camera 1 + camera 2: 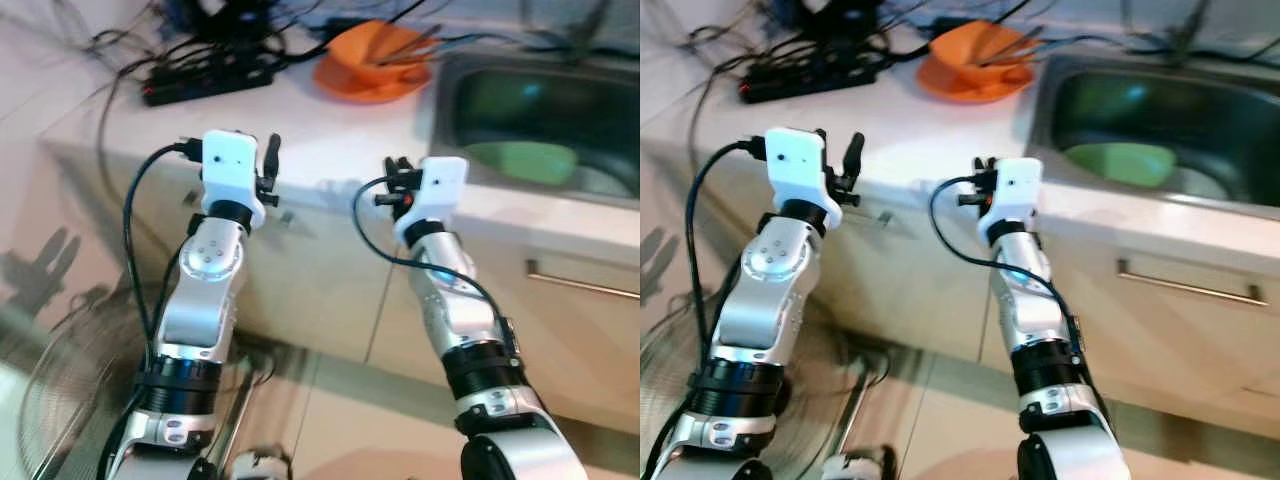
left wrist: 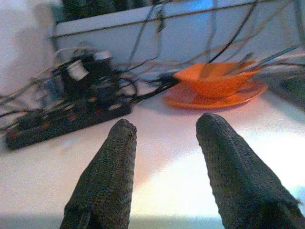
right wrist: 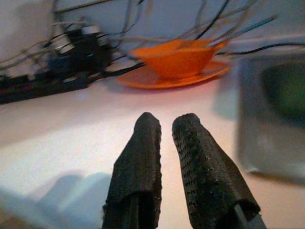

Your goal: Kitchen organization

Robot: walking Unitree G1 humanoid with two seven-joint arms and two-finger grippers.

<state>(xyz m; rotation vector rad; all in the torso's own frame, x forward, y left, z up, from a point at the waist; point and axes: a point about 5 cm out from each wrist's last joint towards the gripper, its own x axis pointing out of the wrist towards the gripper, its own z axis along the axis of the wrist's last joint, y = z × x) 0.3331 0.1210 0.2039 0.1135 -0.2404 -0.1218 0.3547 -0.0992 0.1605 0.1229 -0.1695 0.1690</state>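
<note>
An orange bowl (image 1: 385, 52) with utensils in it stands on an orange plate (image 1: 345, 82) at the back of the white counter (image 1: 310, 135). Both arms are raised at the counter's front edge, short of the bowl. My left gripper (image 2: 164, 125) is open, nothing between its fingers, and points across the counter toward the bowl (image 2: 214, 81). My right gripper (image 3: 166, 119) is shut on nothing and points the same way, with the bowl (image 3: 174, 57) ahead. In the steel sink (image 1: 447, 105) to the right lies a green dish (image 1: 520, 160).
A black power strip (image 1: 210, 78) with tangled cables lies at the counter's back left. Cabinet fronts below the counter carry a metal handle (image 1: 580, 284). A fan's wire guard (image 1: 55, 395) stands on the floor at the left.
</note>
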